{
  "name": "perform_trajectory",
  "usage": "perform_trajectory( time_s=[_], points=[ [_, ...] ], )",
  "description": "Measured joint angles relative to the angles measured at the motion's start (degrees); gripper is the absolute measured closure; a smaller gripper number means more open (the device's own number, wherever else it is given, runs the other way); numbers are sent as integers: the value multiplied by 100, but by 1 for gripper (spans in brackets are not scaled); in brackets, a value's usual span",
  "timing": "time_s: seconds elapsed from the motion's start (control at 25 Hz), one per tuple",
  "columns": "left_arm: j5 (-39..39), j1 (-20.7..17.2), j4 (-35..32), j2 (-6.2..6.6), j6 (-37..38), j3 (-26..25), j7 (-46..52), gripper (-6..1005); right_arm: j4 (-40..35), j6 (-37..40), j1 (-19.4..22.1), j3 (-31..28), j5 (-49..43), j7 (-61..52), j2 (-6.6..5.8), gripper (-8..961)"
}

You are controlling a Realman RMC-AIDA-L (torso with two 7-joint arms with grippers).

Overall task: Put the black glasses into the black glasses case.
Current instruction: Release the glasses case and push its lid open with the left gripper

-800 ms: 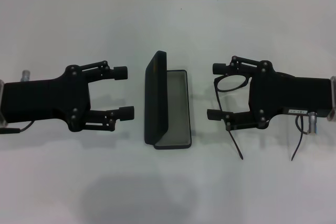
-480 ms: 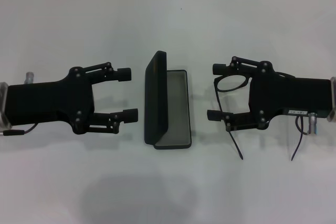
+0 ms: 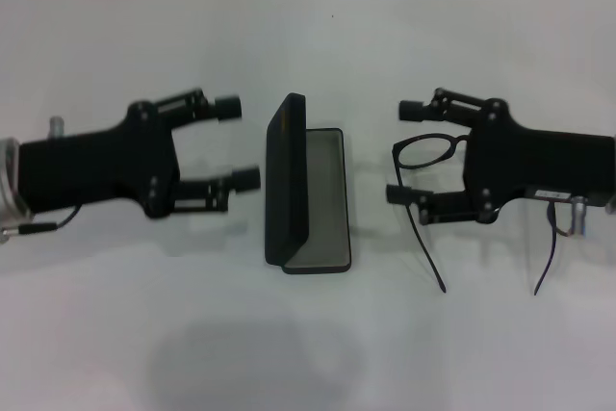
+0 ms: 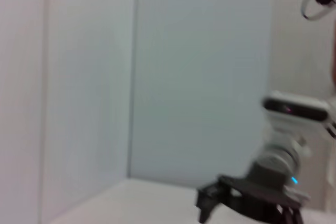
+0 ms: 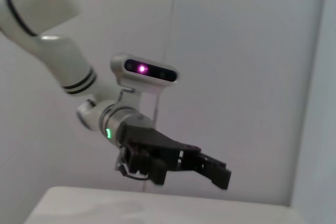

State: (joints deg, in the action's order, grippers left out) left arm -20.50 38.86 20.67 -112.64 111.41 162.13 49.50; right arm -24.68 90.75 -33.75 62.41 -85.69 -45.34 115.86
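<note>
Both grippers shifted — right gripper (image 3: 401,152) above black glasses (image 3: 433,153).

The head view looks steeply down on the table (image 3: 318,353) from above – left gripper (image 3: 237,140) on its left side, right gripper (image 3: 401,151) on its right, the open case (image 3: 306,185) midway. Each wrist view looks level across the table at the opposite arm, from farther off: the left wrist view catches the right gripper (image 4: 210,203) low against the wall (image 4: 199,72), the right wrist view the left gripper (image 5: 218,170) – both also seen from the head
</note>
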Motion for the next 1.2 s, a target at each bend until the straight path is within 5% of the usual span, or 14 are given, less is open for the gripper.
perform_trajectory(
  time_s=[0.24,0.44,0.92,1.2],
  points=[
    [-663,211,151,-17,-434,4,1398,109,-114,-113,260,-108,275,199,-28,80],
    [29,790,695,-177,-1596,95,3191,109,-118,-341,427,-509,281,287,-20,79],
    [1036,1684,2128,-664,-891,91,5102,109,-129,-460,597,-1177,289,298,-45,79],
    [1307,1751,2205,-702,-995,90,5502,110,-132,-564,544,-1146,275,298,-46,79]
  ],
)
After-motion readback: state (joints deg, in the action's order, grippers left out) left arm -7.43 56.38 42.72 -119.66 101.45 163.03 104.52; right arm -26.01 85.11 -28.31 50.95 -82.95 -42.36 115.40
